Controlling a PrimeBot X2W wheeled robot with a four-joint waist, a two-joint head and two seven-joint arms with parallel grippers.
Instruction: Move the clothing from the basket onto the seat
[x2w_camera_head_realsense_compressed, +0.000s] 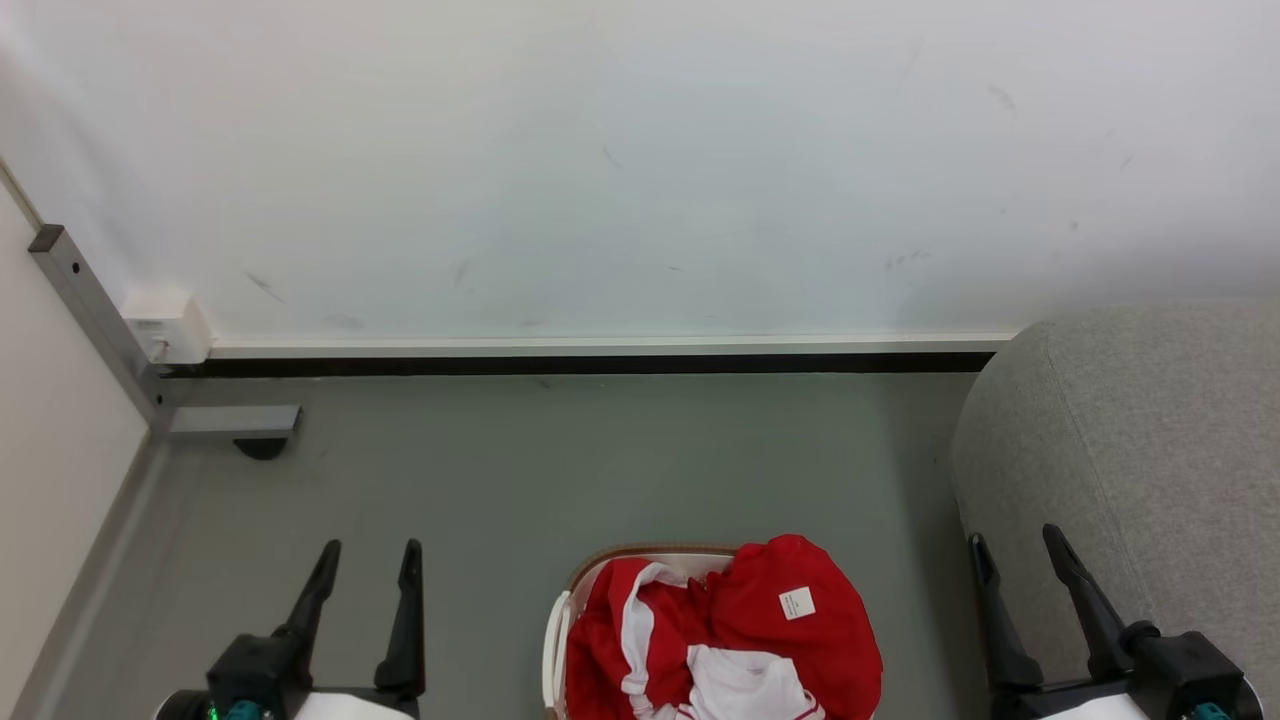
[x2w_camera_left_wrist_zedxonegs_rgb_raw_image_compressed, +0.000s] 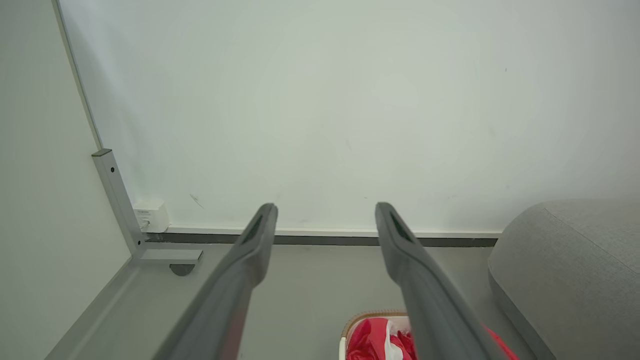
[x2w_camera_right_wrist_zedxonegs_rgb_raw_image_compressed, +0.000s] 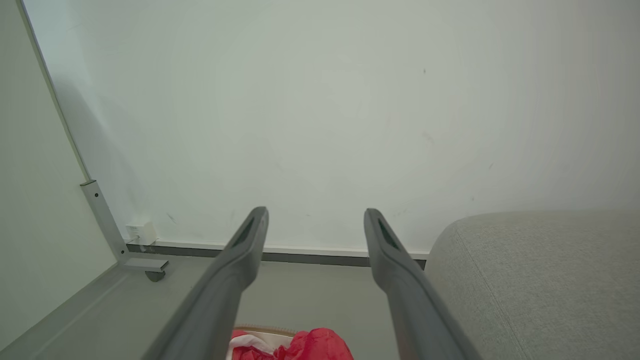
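In the head view, the red fabric clothing (x2w_camera_head_realsense_compressed: 760, 620) with white panels and a small white square label lies heaped in the oval white plastic laundry basket (x2w_camera_head_realsense_compressed: 555, 640) with its brown rim. One fold bulges over the basket's right edge, and nothing has yet been lifted towards the large grey upholstered seat (x2w_camera_head_realsense_compressed: 1130, 440) to the basket's right. The left pincer (x2w_camera_head_realsense_compressed: 371, 548) hangs to the left of the basket and the right pincer (x2w_camera_head_realsense_compressed: 1015, 536) to its right, beside the seat's rounded end; both are spread wide and hold nothing. The garments look tangled, so a pinch on one layer may drag up a second, which could then drop on the grey floor (x2w_camera_head_realsense_compressed: 600, 470) between basket and seat. In the left wrist view, the spread fingers point over the floor beyond the basket, with the clothing low at the right. A reach from this side would have to cross the rim, and a finger hooking the rim could tip or shove a light basket. In the right wrist view, the open fingers frame the wall, the red heap lies below them and the seat is close on the right. A swing from here may brush the upholstery, or trailing fabric may snag the rim.
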